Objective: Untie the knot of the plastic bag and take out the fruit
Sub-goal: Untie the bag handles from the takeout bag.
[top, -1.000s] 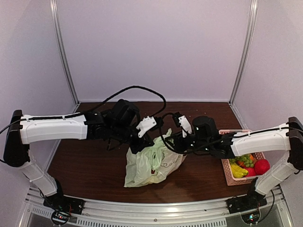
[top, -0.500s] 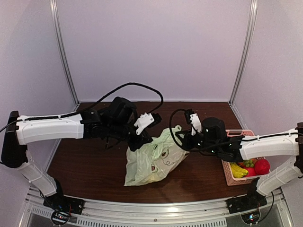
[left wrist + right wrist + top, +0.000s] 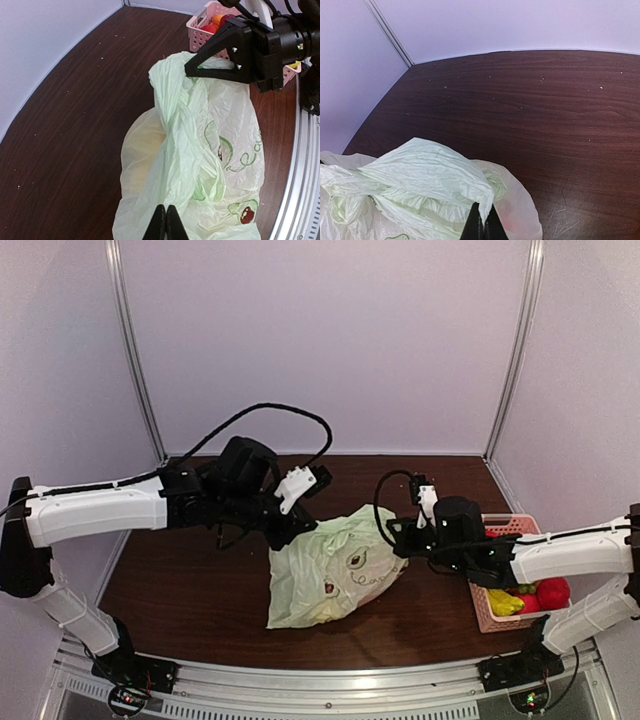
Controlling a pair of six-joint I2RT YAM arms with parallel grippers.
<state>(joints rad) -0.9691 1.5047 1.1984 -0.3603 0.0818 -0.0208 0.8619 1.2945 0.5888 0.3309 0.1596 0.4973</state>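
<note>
2 grippers, 1 strand strung between them! At the bottom centre of its own wrist view the left gripper (image 3: 166, 222) was clenched, jaws pressed together with a fold of the plastic bag (image 3: 335, 570) pinched in. The right gripper (image 3: 481, 222) was clamped on pale green film too. From the left wrist it showed at upper centre, biting the far end of the bunch.

The knot (image 3: 182, 120) lay between them as a ropy twist. Its long axis ran from bottom centre to upper centre of the left wrist view, straight along the line joining both sets of jaws. Neither arm looked clearly nearer. Tied or merely twisted, I could not tell.

The fruit (image 3: 141, 150) showed in the pink basket, with only a yellowish bulge through the bag's wall, left of the twist. The pink basket (image 3: 480, 610) sat near the bag, at the right of the overhead view.

My read: the next move turned on that axis, since a pull along it would likely stretch the twist rather than open it.
</note>
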